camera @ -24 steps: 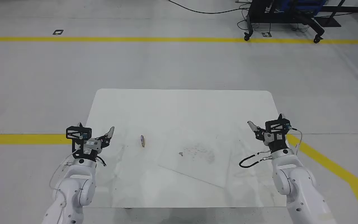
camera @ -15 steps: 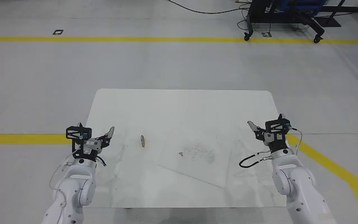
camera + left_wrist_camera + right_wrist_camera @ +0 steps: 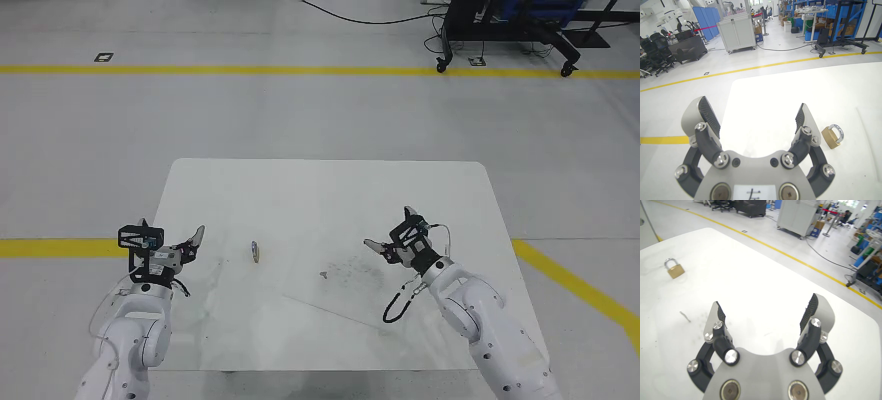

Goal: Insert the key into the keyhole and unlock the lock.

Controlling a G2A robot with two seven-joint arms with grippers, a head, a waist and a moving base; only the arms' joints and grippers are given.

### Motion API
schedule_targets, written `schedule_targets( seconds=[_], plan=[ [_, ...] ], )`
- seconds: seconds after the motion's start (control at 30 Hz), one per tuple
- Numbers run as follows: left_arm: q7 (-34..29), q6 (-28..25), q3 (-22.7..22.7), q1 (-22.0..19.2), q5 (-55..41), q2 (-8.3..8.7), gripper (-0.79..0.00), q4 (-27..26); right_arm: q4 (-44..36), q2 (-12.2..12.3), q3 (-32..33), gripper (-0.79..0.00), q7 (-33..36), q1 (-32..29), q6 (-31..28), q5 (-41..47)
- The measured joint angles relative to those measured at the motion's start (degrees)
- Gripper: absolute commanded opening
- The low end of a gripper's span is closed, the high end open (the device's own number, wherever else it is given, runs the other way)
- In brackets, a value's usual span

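A small brass padlock [image 3: 256, 251] with a steel shackle lies on the white table [image 3: 330, 190], left of centre. It also shows in the left wrist view as the padlock [image 3: 833, 136] and in the right wrist view as the padlock [image 3: 674, 269]. A thin silver key [image 3: 324, 272] lies flat near the table's middle, seen as the key [image 3: 685, 316] in the right wrist view. My left gripper [image 3: 171, 238] hovers open at the table's left edge, a short way left of the padlock. My right gripper [image 3: 392, 230] is open, just right of the key, with nothing between its fingers.
A patch of dark scuff marks [image 3: 360, 272] lies beside the key. Yellow floor lines [image 3: 200, 70] run around the table. A dark wheeled rack [image 3: 510, 30] stands far behind it.
My right arm has swung left from the table's right edge toward the middle, ending close to the key. The left arm, padlock and key have not moved.
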Motion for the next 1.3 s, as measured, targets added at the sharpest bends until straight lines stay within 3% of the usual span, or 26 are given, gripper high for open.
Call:
schedule_targets(
  seconds=[0.5, 0.87, 1.07, 1.3],
  plan=[
    [0.00, 0.00, 0.00, 0.00, 0.00, 0.00, 0.000, 0.00, 0.24, -0.01, -0.15, 0.000, 0.39, 0.36, -0.25, -0.04],
    [0.00, 0.00, 0.00, 0.00, 0.00, 0.00, 0.000, 0.00, 4.58, -1.89, -15.33, 0.000, 2.86, 11.34, -13.32, -4.62],
    [0.00, 0.00, 0.00, 0.00, 0.00, 0.00, 0.000, 0.00, 8.40, -2.48, -18.09, 0.000, 2.49, 15.33, -16.77, -3.86],
    [0.00, 0.00, 0.00, 0.00, 0.00, 0.00, 0.000, 0.00, 12.60, -2.64, -20.60, 0.000, 8.83, 18.79, -23.96, -4.08]
  ],
)
